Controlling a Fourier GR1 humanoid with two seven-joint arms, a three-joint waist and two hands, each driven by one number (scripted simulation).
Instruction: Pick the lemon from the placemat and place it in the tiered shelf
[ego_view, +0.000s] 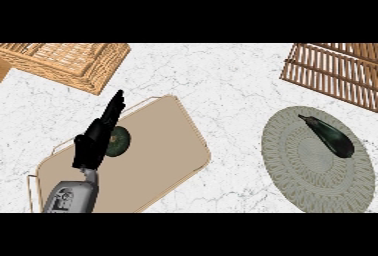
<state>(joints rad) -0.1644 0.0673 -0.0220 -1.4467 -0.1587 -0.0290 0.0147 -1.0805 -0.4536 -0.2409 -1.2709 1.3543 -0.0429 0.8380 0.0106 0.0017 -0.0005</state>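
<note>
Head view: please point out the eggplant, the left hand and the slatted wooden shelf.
eggplant (330, 137), head view, middle of its dark body.
left hand (93, 143), head view, on its palm.
slatted wooden shelf (336, 71), head view, on its slats.

Counter (221, 90): white marble-look stone with thin grey veining running irregularly in all directions. It fills the view from edge to edge, seen steeply from above. Surface flat and matte. Lighting even across the stone, brightness alike at left and right. Wicker basket (70, 62) stands at the far left corner, honey-coloured weave, set at an angle. Tan wedge (3, 69) at the left edge beside it; cannot tell what it is.
</note>
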